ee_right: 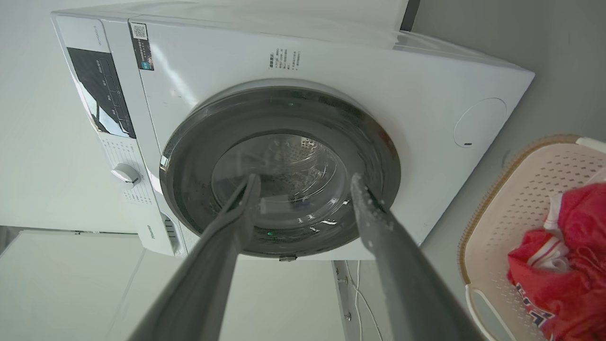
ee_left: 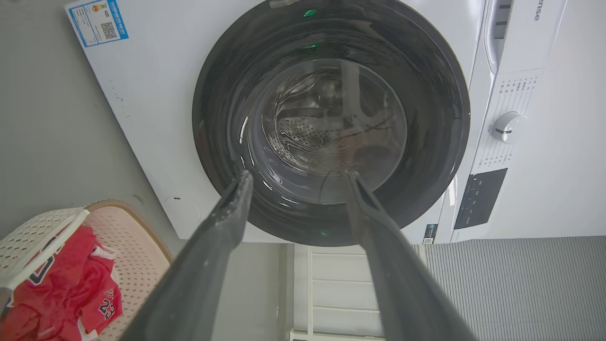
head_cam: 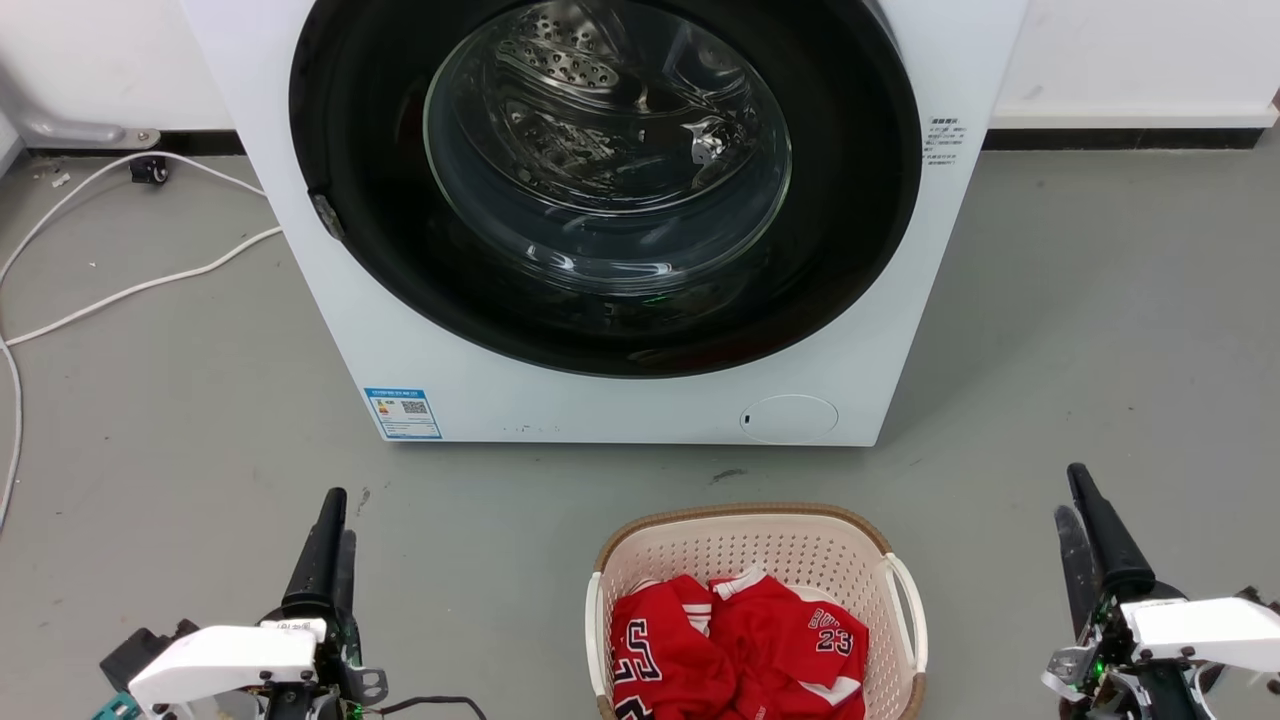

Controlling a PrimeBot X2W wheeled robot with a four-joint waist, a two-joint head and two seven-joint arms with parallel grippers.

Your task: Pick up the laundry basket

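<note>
Floor (head_cam: 480, 580) separates laundry basket (head_cam: 740, 512) rim from left gripper (head_cam: 333, 510) and right gripper (head_cam: 1072, 500), both flanking it, spread apart, empty.

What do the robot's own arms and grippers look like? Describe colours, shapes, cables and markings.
The left gripper and right gripper each have two long, tapering black fingers on a white moulded wrist shell. The left shell carries a small printed label, and a thin black cable trails from it.

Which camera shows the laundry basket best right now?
Head view: the laundry basket is centred low in frame, far rim and both loop handles showing, near end cropped. Each wrist view catches part of it at one edge.
</note>
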